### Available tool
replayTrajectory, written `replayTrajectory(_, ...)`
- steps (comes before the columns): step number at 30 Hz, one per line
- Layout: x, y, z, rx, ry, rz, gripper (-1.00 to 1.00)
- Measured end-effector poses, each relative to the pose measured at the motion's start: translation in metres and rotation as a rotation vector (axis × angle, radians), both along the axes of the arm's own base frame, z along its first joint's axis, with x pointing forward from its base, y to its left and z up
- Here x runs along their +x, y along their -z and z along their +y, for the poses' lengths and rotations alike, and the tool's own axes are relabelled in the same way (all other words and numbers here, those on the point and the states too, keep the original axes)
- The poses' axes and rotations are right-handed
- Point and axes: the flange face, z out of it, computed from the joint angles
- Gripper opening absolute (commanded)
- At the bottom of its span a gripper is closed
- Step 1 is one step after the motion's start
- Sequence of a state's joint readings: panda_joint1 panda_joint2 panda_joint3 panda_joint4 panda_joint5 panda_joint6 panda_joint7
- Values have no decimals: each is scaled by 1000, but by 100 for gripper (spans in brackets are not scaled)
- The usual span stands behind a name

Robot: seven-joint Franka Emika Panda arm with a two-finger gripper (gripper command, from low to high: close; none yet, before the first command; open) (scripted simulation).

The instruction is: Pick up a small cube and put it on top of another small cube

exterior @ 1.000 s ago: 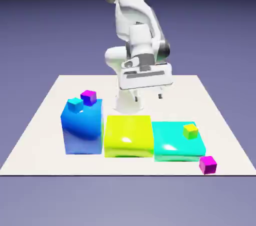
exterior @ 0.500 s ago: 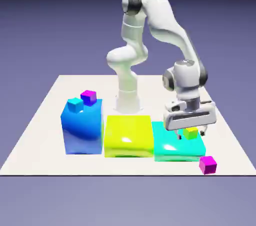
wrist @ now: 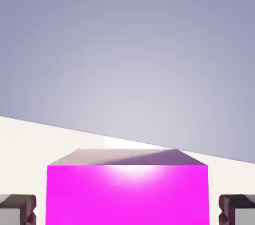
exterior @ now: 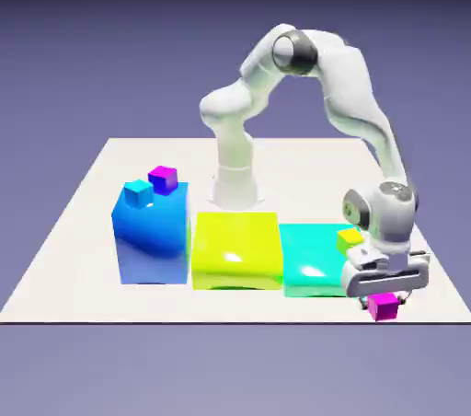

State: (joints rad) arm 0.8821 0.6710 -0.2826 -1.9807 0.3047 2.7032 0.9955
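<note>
Gripper (wrist: 127,210), fingertips apart, w/ magenta cube (wrist: 127,194) betw. them and a gap on each side in hand view; cube at table's (exterior: 64,290) near edge, ext. view's R; lime cube (exterior: 350,241) atop cyan block (exterior: 313,262), just behind hand.

Backdrop (exterior: 235,55): plain blue-violet, black along top | Table (exterior: 101,221): pale, flat
</note>
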Motion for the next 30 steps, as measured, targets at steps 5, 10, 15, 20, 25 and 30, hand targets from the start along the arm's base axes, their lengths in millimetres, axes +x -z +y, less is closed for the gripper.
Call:
replayTrajectory(5,-14,-65,-6,14,-65,19,-100)
replayTrajectory(10,-48,-104,-21,50,-296,50,-100)
replayTrajectory(15,-87,-142,-37,57,-544,41,-100)
replayTrajectory(20,-128,-173,-57,19,-797,10,-100)
replayTrajectory(25,-135,-150,-61,0,-859,2,-100)
replayTrajectory(30,-135,-109,-59,0,-859,1,100)
